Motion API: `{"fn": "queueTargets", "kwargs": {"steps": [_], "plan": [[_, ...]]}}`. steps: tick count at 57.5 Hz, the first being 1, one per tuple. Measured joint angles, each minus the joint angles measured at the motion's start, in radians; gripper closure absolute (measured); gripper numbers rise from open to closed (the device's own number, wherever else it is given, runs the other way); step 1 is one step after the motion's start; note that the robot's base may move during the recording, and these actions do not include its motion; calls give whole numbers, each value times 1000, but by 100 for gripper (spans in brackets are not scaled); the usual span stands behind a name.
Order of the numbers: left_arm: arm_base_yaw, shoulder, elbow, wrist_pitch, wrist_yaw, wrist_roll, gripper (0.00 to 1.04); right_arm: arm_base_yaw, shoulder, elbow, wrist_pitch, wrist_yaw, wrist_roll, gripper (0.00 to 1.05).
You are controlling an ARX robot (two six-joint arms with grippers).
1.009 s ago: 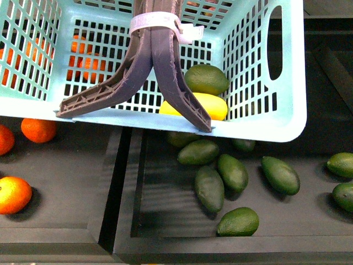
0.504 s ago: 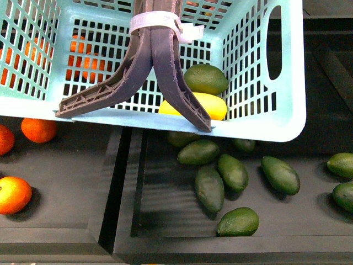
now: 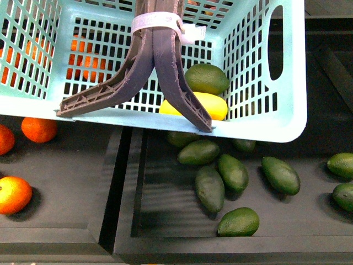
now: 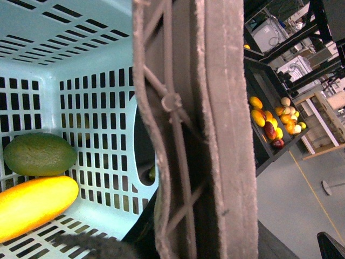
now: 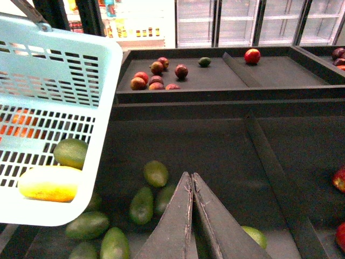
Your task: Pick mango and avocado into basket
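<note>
Mango [image 3: 212,106] and avocado [image 3: 206,78] are seen touching inside basket [image 3: 287,118]; right gripper [image 5: 191,186] fingers are pressed together; left gripper is holding the basket.

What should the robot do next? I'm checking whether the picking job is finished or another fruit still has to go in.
Probably nothing more than hold the basket steady: the mango and avocado already lie inside it, touching, and the right gripper is shut and empty over the avocado bin.
</note>
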Motion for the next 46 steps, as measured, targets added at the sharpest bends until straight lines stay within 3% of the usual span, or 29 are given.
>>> {"fn": "queueTargets", "kwargs": {"steps": [12,27,46], "plan": [[1,0,0,0,1,-2,91,0,-2,0,-1,0,-2,70],[-9,0,0,0,8,-2,91,0,-2,0,-3,2,-1,7],[-4,1,0,0,-2,-6,91,0,-4,0,-3,1,-2,9]]}}
